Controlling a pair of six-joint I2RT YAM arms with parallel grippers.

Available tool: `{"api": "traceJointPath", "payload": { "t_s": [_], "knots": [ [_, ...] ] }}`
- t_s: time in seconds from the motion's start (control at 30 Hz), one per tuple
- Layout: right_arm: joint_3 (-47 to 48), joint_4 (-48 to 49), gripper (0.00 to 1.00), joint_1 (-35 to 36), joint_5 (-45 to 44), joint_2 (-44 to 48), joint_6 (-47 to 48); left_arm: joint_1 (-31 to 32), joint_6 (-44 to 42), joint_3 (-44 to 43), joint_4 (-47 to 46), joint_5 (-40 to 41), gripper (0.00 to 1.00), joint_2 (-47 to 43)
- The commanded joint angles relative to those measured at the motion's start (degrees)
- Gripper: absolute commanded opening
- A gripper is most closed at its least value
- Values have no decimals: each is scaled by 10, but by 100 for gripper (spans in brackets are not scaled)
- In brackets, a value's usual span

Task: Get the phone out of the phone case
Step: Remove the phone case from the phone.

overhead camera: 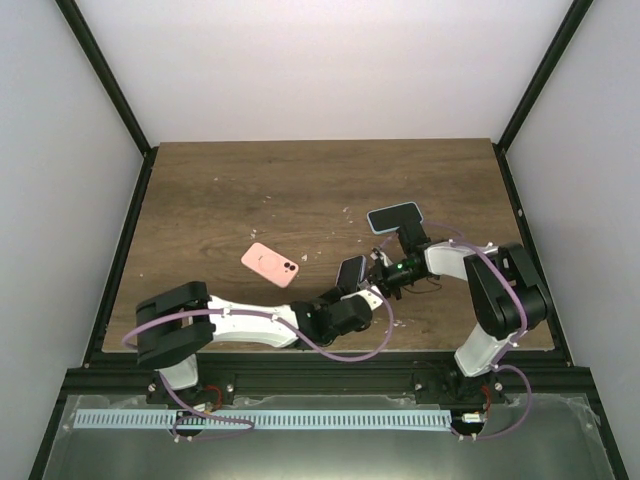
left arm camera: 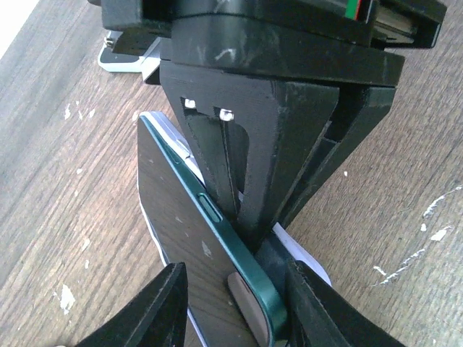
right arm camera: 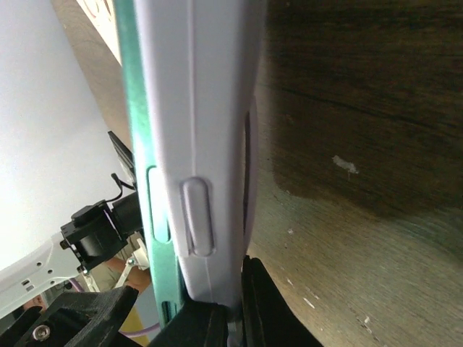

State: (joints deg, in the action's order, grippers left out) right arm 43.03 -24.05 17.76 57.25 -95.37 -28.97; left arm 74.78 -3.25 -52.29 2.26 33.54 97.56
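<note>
The right gripper [overhead camera: 380, 272] clamped the case [right arm camera: 195, 108], phone [left arm camera: 181, 224] inside, above the bench, while the left gripper [left arm camera: 239, 303], jaws half-open, straddled the phone ungripped, so extraction looked barely begun and next called for pinching the phone and peeling it free.

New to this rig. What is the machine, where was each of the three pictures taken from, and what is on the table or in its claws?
The machine is two robot arms bolted at the near edge of a wooden table. One picture looks down from above and behind them. The other two come from a camera on each wrist, so each shows its own fingers close up. On the table lie a pink phone and, near the right arm, a dark-screened phone with a pale rim. Between the arms, held on edge, is a green-edged phone in a pale case. The right gripper is shut on it. The left gripper has a finger on each side of its other end; whether it is gripping, I cannot tell.
</note>
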Motion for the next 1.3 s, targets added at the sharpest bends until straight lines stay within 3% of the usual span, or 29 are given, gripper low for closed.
{"api": "traceJointPath", "payload": {
  "t_s": [0.0,0.1,0.23,0.37,0.8,1.1,1.27],
  "knots": [
    [17,-1,1,-1,31,-1,11,-1,-9,0,2,37,40,30],
    [17,-1,1,-2,30,-5,12,-1,-11,-3,7,59,43,48],
    [18,-1,1,-2,30,-9,14,0,-11,-4,10,93,28,61],
    [26,-5,1,-2,29,-16,14,0,-5,-11,18,103,19,68],
    [40,-8,1,-1,22,-10,8,9,1,-45,30,119,0,100],
    [47,-17,1,-1,-101,24,16,9,43,-25,-6,80,0,73],
    [51,-11,1,-1,-125,33,20,9,69,-15,-27,64,0,53]
  ]
}}
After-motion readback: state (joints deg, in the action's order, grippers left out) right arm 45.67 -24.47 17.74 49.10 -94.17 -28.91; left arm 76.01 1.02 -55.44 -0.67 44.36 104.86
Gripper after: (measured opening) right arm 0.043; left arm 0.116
